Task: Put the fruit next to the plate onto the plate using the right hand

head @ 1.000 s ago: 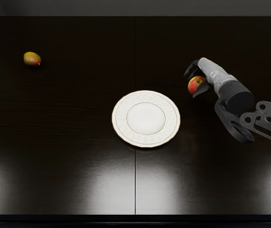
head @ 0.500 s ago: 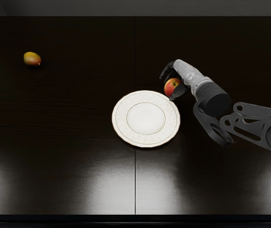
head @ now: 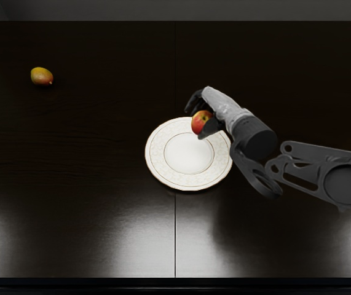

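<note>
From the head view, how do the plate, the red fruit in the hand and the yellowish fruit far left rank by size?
1. plate, clearly largest.
2. red fruit and yellowish fruit look about alike; the right hand partly hides the red one, so I won't rank them.

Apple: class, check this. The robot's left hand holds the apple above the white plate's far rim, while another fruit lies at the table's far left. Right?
Not the left hand. The head view shows the right hand, its arm entering from the right edge, holding the apple above the plate's far rim. The other fruit does lie far left.
</note>
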